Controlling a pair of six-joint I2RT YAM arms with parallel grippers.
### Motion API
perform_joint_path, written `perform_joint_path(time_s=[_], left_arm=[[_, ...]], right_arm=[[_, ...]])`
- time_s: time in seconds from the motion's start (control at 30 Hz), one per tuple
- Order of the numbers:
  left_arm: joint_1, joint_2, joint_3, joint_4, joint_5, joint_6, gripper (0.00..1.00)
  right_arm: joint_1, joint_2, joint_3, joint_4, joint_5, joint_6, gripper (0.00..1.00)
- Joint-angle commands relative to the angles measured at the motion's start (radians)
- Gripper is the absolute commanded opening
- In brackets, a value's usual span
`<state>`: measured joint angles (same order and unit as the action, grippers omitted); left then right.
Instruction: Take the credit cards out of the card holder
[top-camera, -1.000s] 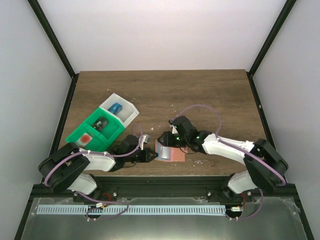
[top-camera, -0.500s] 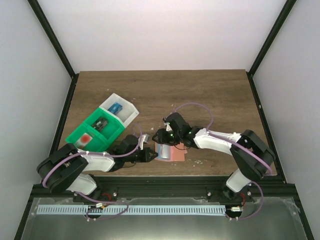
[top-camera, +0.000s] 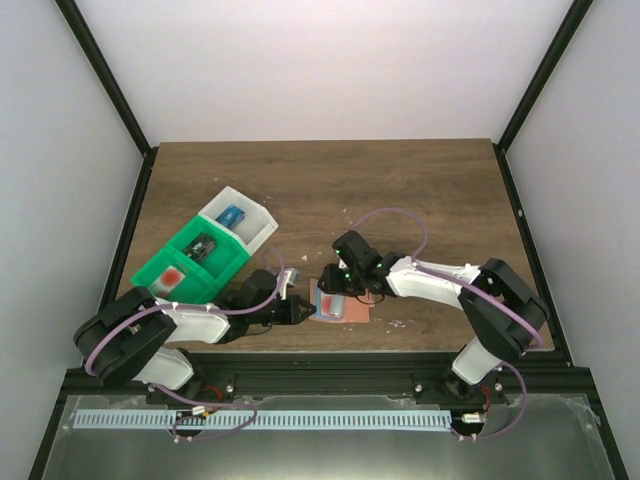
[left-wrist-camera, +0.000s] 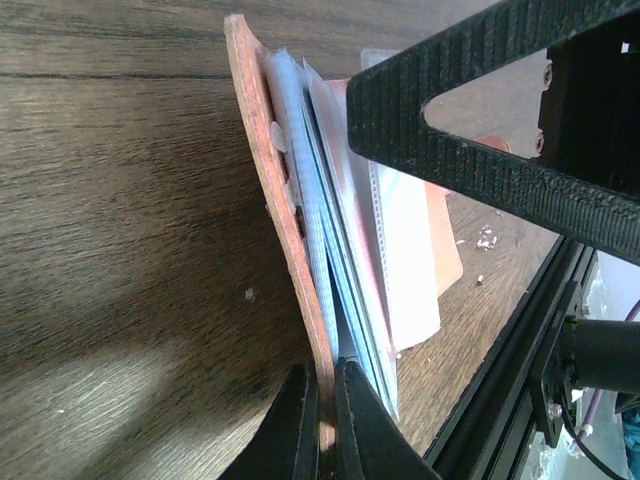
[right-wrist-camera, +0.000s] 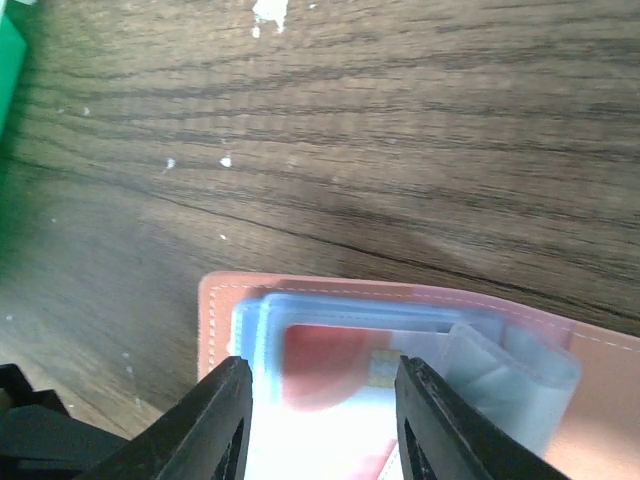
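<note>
up front, left gripper (left-wrist-camera: 326, 378) clamps the salmon-edged blue bifold card holder (left-wrist-camera: 262, 170); right gripper (right-wrist-camera: 322, 385), half-open and empty, should square onto the red-and-white plastic card (right-wrist-camera: 312, 362).

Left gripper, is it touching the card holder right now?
Touching. The left wrist view shows the left gripper closed on the orange cover edge of the card holder, both fingertips pressed against it with no gap.

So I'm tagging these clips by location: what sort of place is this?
Probably a robot test booth, not a home: plain white walls and black frame posts box in one wooden table, and two robot arms are mounted on a metal rail at its near edge.
</note>
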<state>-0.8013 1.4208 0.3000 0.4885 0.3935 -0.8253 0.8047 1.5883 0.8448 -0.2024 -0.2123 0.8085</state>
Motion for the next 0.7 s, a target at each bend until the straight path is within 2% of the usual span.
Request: perform_joint_path(time_s=[0.0, 0.17, 0.4, 0.47, 0.6, 0.67], left_arm=[[-0.005, -0.012, 0.013, -0.003, -0.012, 0.023, 0.00], [-0.004, -0.001, 0.021, -0.018, -0.023, 0.025, 0.00], [-0.006, 0.000, 0.017, -0.013, -0.024, 0.013, 0.02], [-0.004, -0.008, 0.013, -0.013, -0.026, 0.006, 0.08], [-0.004, -0.049, 0.028, -0.086, -0.061, -0.004, 0.30], [-0.004, -0.096, 0.049, -0.144, -0.078, 0.002, 0.37]], right_arm=[[0.005, -0.036, 0.002, -0.085, 0.080, -0.046, 0.41], [-0.005, -0.097, -0.075, -0.041, 0.052, -0.065, 0.40], [-0.057, -0.141, -0.149, 0.008, -0.001, -0.089, 0.33], [-0.075, -0.143, -0.170, 0.033, -0.037, -0.092, 0.31], [-0.112, -0.154, -0.228, 0.128, -0.119, -0.097, 0.26], [-0.120, -0.154, -0.250, 0.167, -0.148, -0.101, 0.22]])
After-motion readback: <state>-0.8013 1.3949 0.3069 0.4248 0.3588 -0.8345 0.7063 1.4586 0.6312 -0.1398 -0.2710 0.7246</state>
